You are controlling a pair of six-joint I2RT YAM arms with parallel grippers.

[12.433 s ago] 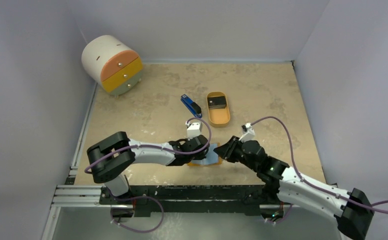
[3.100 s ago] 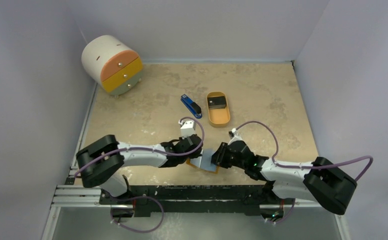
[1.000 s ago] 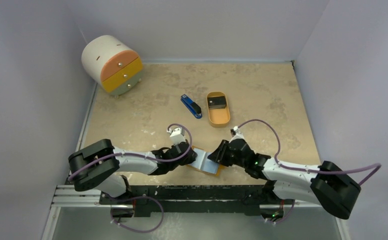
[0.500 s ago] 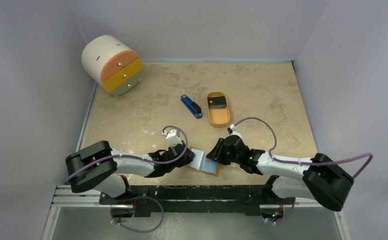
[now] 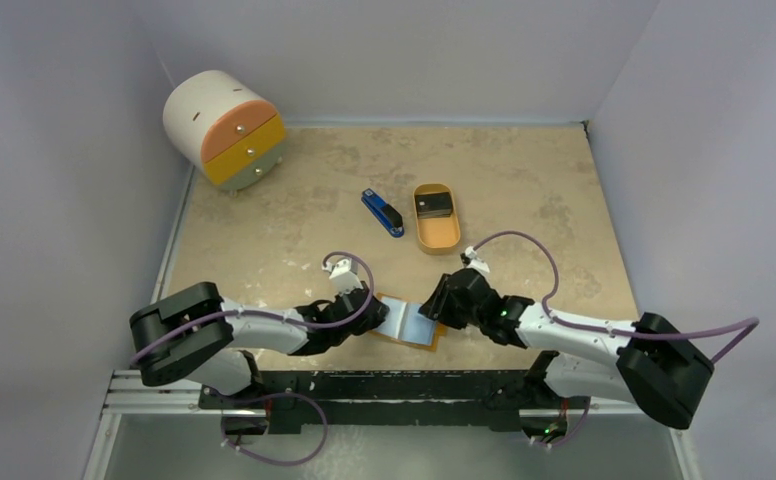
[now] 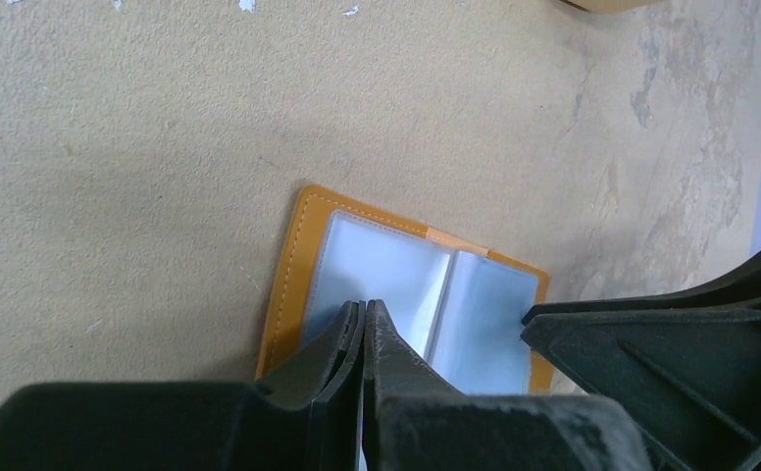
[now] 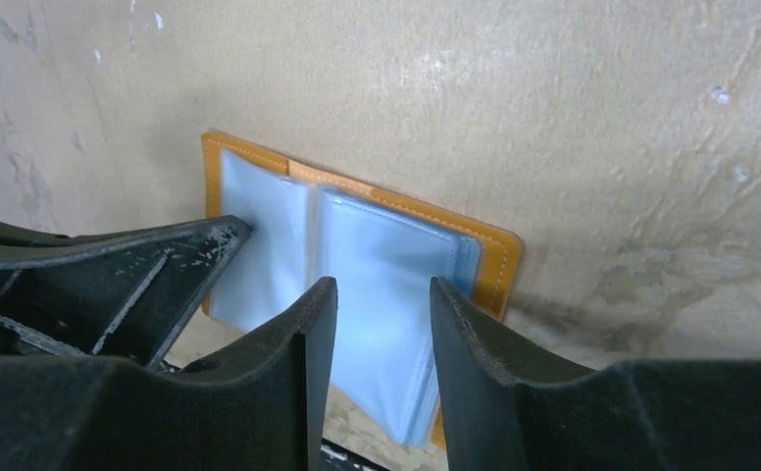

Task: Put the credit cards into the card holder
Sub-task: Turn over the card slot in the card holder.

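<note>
The card holder (image 5: pixel 409 325), an orange wallet, lies open flat near the table's front edge, its clear plastic sleeves facing up. My left gripper (image 5: pixel 374 318) is shut, its tips resting on the left sleeve page (image 6: pixel 366 306). My right gripper (image 5: pixel 434 312) is open, its jaws over the right sleeve page (image 7: pixel 381 289) with nothing between them. The wallet shows in the left wrist view (image 6: pixel 406 270) and the right wrist view (image 7: pixel 396 245). Dark credit cards (image 5: pixel 434 206) lie in the oval orange tray (image 5: pixel 438 238) farther back.
A blue-and-black stapler-like bar (image 5: pixel 383 213) lies left of the tray. A round white drawer unit with orange and yellow drawers (image 5: pixel 224 128) stands at the back left. Walls close in on both sides and the back.
The wallet, already open between the grippers earlier, still lies spread open. In the last second the left gripper slid slightly left and the right gripper shifted a little toward the far side.
</note>
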